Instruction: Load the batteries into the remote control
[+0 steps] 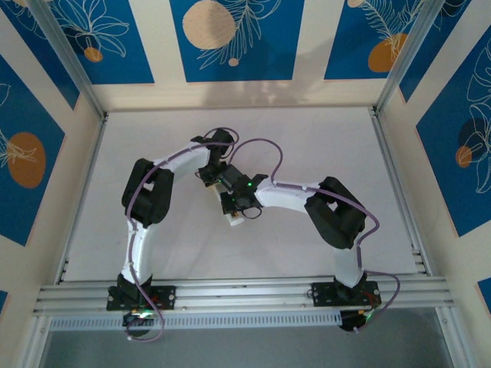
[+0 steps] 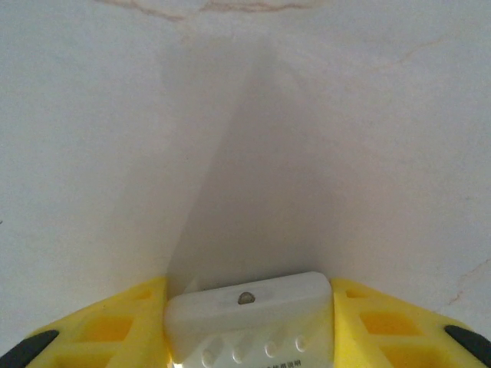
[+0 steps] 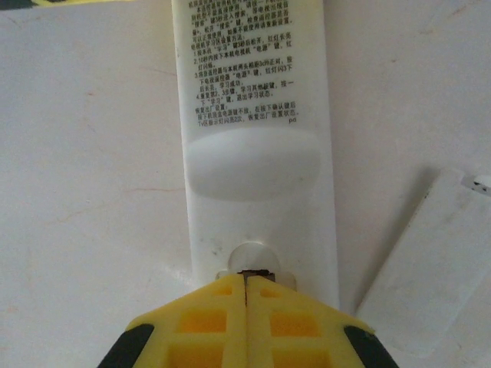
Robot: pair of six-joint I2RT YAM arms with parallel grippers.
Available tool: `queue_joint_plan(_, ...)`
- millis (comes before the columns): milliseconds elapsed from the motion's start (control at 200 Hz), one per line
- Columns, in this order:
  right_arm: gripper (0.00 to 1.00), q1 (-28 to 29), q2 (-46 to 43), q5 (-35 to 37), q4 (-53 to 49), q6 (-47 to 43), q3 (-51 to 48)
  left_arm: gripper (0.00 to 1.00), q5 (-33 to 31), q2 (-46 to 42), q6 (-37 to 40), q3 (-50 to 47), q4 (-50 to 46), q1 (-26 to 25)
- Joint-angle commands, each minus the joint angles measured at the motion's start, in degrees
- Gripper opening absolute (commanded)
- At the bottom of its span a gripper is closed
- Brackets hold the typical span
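Yellow fingers of my right claw are clenched together, tips at the printed back of the remote control. My left claw grasps its other end between 2 fingers. A white cover lies just beside it on the bench.

Smooth white plastic showing on remote, faintly glossy. Beside remote, flat panel looking matt white plastic. Under remote, table appearing matt, faintly cracked.

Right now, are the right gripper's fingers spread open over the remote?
No: the right gripper has its yellow fingers pressed together along a thin seam at the end of the remote control.
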Motion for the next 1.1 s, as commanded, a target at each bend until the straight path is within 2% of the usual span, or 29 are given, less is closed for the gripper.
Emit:
queue_joint_plan(0,0.00,-0.07,6.60,-7.65,-12.10,-0.67,-4.49,0.26,4.79,0.91,1.83,1.28,3.25,-0.04)
queue_joint_plan(180,0.00,-0.16,7.22,-7.95,-12.38,-0.23,-4.87,0.26,4.92,0.64,2.03,0.70,3.60,-0.03)
queue_joint_plan(450,0.00,-0.86,2.99,-6.99,-11.76,0.23,-2.25,0.26,5.25,0.56,3.05,0.67,4.01,-0.04)
queue_joint_plan(700,0.00,-2.27,-3.44,-6.79,-12.86,0.35,0.30,0.26,4.85,0.62,3.44,0.25,4.10,0.01)
queue_joint_plan(900,0.06,-2.95,-11.64,-4.98,-13.85,1.66,-1.28,0.26,5.29,1.00,4.58,-0.31,5.48,-0.29)
queue_joint_plan(975,0.09,-3.62,-15.92,-2.78,-13.39,3.98,-3.79,0.28,5.45,0.84,5.57,-0.54,6.51,-0.46)
queue_joint_plan(1095,0.16,-6.03,-22.04,-1.52,-11.46,8.97,-8.93,0.40,6.30,0.22,7.92,-1.03,8.64,-0.65)
